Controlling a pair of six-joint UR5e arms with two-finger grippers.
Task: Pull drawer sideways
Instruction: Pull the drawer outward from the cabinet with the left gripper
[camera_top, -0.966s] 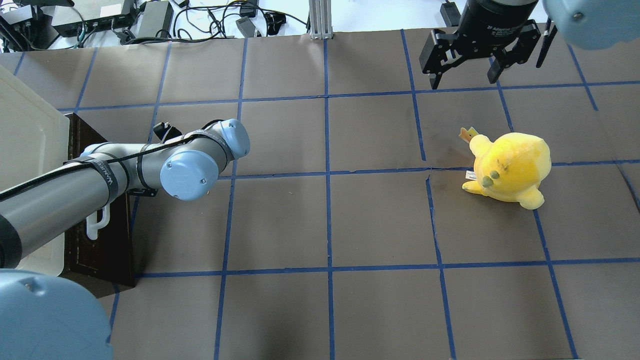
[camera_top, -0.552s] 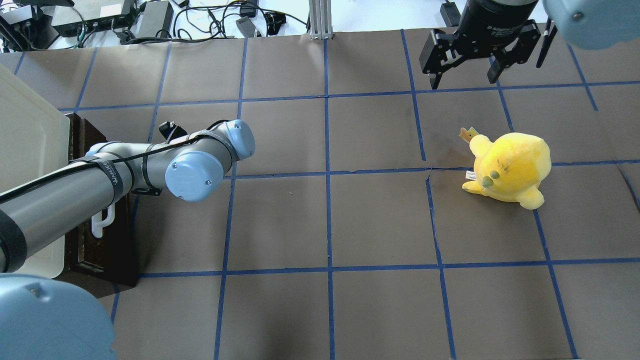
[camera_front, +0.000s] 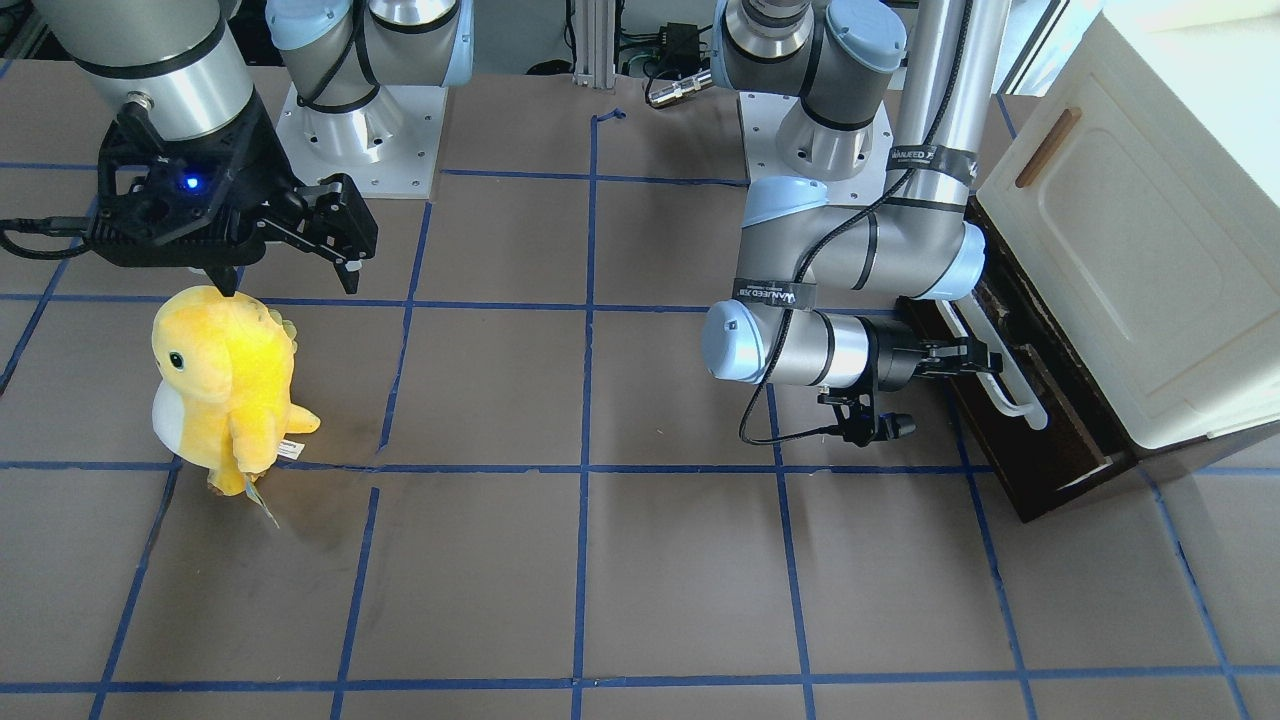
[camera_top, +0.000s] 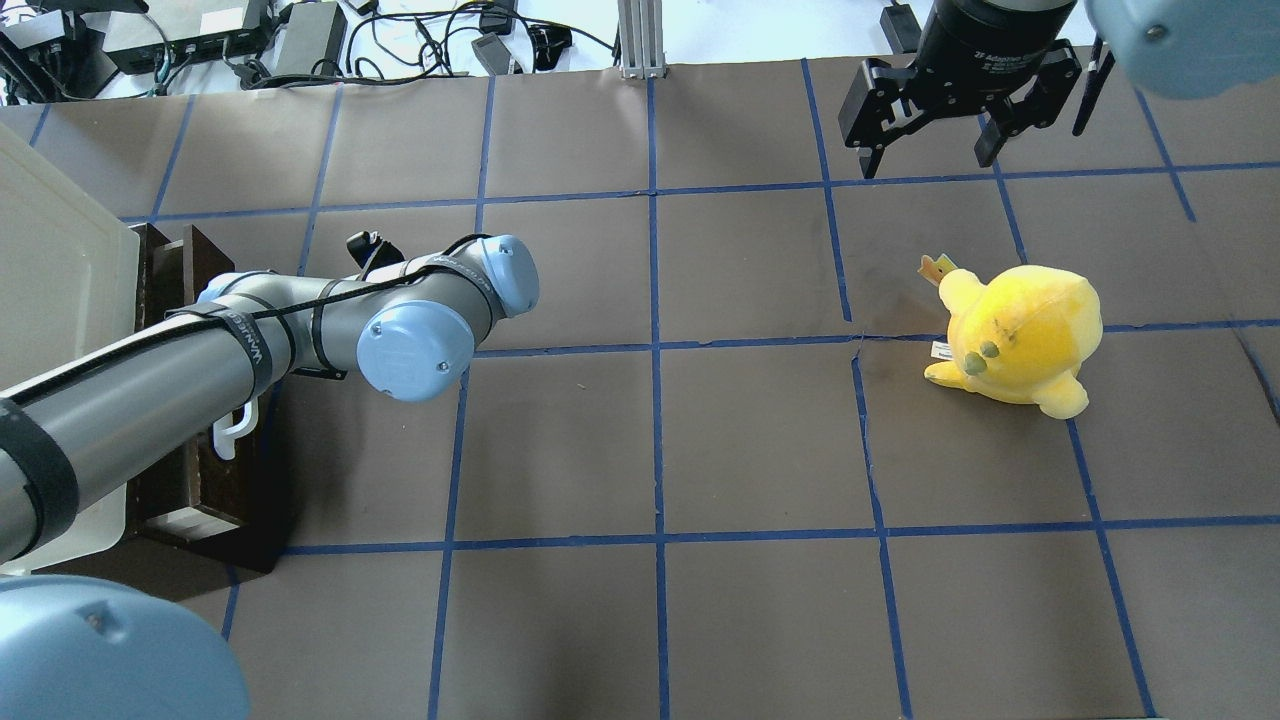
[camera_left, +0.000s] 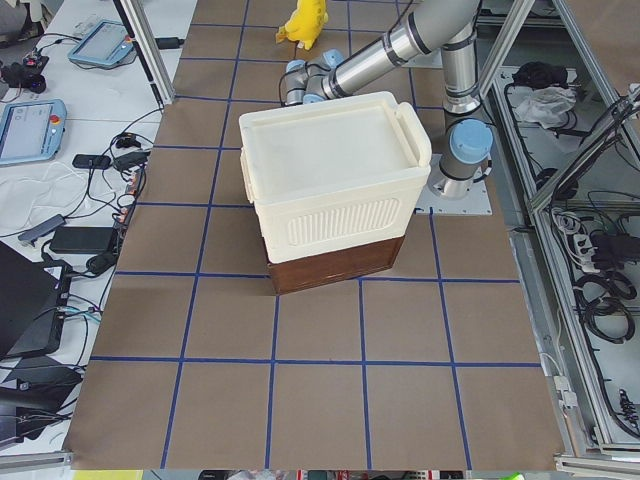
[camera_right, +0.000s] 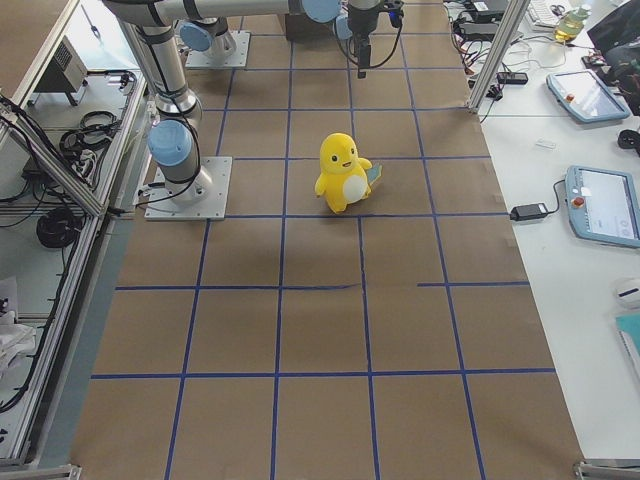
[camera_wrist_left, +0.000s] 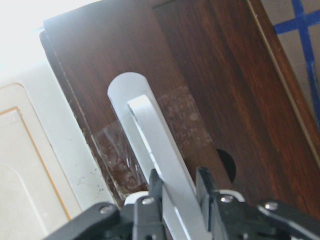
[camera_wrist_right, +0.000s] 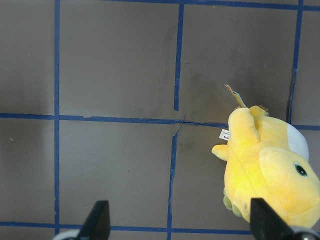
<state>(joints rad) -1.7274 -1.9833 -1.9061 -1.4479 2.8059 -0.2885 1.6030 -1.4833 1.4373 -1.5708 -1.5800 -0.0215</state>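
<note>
Dark brown wooden drawer (camera_front: 1060, 468), left gripper (camera_wrist_left: 177, 184) clamped on its white bar handle (camera_wrist_left: 150, 135).
Off-axis pulling could slip that grip.

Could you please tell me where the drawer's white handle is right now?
In the front-facing view, the long white bar handle sits at the right, on the dark brown wooden drawer front, clamped in the left pincer.

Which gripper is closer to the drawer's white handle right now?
Left. The left gripper has its jaws shut on the white handle of the drawer. The right gripper hangs open far off, near the yellow plush toy.
</note>
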